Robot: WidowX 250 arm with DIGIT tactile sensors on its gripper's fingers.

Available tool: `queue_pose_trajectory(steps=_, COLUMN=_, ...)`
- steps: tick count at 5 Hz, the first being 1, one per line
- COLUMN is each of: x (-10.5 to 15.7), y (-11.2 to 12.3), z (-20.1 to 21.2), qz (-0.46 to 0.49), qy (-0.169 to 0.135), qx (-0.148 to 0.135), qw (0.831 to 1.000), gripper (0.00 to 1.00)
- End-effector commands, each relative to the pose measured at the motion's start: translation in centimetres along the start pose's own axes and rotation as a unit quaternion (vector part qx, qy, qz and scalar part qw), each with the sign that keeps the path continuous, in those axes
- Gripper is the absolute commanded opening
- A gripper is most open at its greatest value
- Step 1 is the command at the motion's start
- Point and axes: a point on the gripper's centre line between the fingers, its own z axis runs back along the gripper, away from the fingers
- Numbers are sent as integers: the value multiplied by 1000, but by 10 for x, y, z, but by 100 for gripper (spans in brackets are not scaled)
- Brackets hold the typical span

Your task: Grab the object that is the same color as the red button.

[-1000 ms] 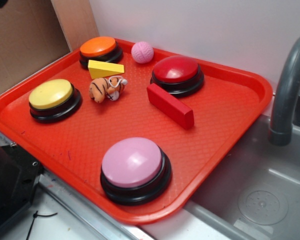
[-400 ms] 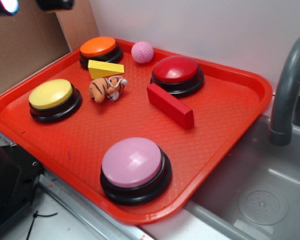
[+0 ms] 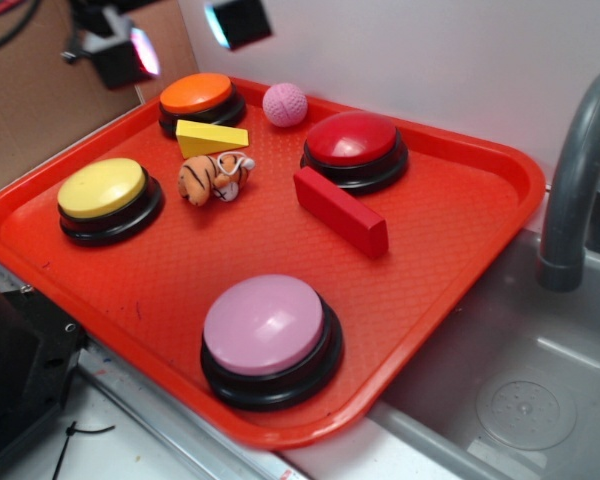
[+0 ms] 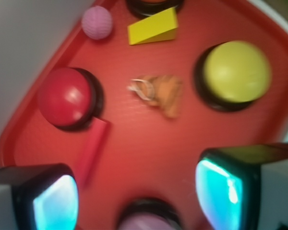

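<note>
The tray (image 3: 450, 235) is filling most of the view. The red button (image 3: 354, 140) is sitting near its back rim. Just in front, the block (image 3: 340, 211) is lying flat, its long axis running diagonally from beside the button toward the front right. The gripper (image 3: 180, 38) is hanging up top with fingers spread wide, mostly cut off. The wrist view is blurry.
</note>
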Motion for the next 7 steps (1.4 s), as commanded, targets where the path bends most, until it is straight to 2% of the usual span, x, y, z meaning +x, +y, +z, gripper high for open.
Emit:
queue_pose_trajectory(steps=1, x=-11, y=-46, z=-64, qz=-28, qy=-1, qx=0, qw=1000, gripper=100)
queue_pose_trajectory(steps=2, x=-16, y=-49, z=-84, qz=-32, qy=-16, qx=19, qw=999, gripper=100)
queue_pose_trajectory(steps=4, x=-17, y=-45, z=-110, qz=-29, qy=-23, qx=24, qw=999, gripper=100)
queue_pose_trajectory(steps=5, x=-8, y=-44, z=-122, qz=-26, qy=-20, qx=36, qw=999, gripper=100)
queue_pose_trajectory(steps=6, x=-3, y=-43, z=-123, qz=-1, qy=-21, qx=32, qw=999, gripper=0)
queue_pose_trajectory(steps=7, x=1, y=-41, z=-119, qz=3, qy=-17, qx=32, qw=999, gripper=0)
